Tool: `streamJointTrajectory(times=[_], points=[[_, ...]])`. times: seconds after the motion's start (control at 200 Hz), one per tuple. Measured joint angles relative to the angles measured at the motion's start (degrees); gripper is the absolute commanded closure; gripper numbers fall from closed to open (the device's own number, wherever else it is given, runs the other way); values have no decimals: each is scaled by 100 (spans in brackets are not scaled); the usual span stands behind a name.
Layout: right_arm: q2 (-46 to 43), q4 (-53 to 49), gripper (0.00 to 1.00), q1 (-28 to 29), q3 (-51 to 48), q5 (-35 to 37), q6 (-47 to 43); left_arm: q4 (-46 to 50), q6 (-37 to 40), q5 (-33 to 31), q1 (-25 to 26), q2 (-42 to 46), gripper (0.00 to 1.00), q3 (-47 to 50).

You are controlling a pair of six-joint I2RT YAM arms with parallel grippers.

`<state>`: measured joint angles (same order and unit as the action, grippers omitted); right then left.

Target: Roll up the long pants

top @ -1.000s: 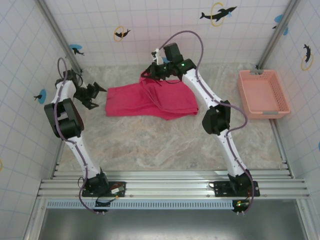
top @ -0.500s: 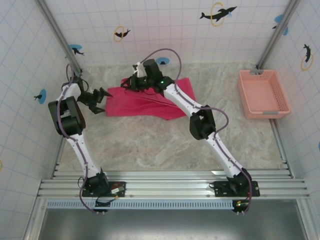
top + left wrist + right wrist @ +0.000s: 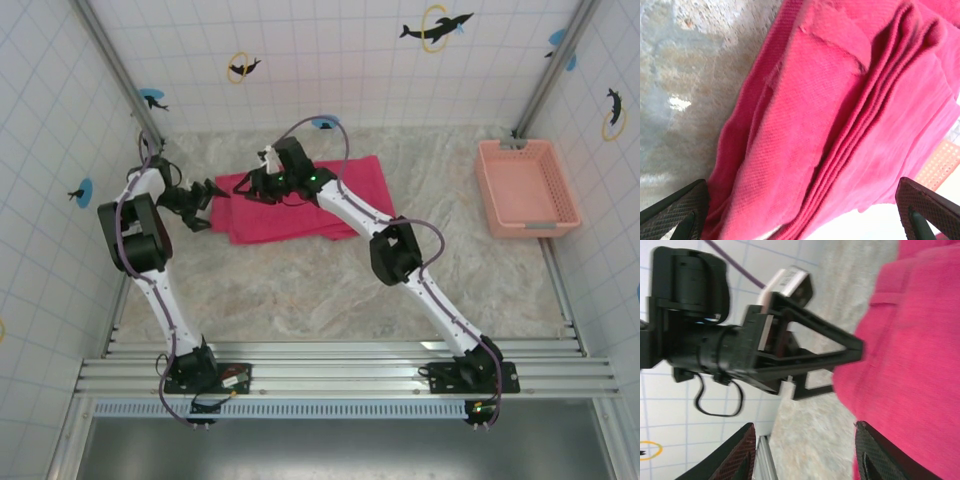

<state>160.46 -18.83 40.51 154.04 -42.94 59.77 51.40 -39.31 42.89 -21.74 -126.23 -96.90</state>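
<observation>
Long pants (image 3: 310, 200): bright pink-red soft cloth, fine woven texture, folded in flat layers, lie just left of centre on far part of marbled tabletop (image 3: 300, 290). Left pincer (image 3: 213, 198) wide open at left edge of pants, grips nothing. Right pincer (image 3: 250, 188) above far-left corner of pants, jaws partly apart, empty. Rigid pale pink basket (image 3: 527, 187) far right.

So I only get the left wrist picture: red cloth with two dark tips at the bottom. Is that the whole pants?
Observer: No. From above, the pants lie folded into a flat oblong on the far part of the table.
Operator: Is the other arm anywhere near?
Observer: Yes, the right end effector is over the pants' left end, jaws apart.
Operator: And where are my two tips?
Observer: The left end effector is open at the pants' left edge, facing the right one.
</observation>
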Motion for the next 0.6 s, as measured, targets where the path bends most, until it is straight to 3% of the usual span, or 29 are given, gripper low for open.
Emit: streamJointTrajectory(times=[0.25,0.415,0.601], points=[[-1521,-1390,45,-848,-1213,90,-1320,621,533,-535,131,719,3,-254],[-2455,-1591,45,-1322,-1937,155,-1810,619,662,-785,693,1565,3,516],[-2704,-1746,46,-1368,-2238,140,-2124,667,796,-1276,1115,1587,3,1237]])
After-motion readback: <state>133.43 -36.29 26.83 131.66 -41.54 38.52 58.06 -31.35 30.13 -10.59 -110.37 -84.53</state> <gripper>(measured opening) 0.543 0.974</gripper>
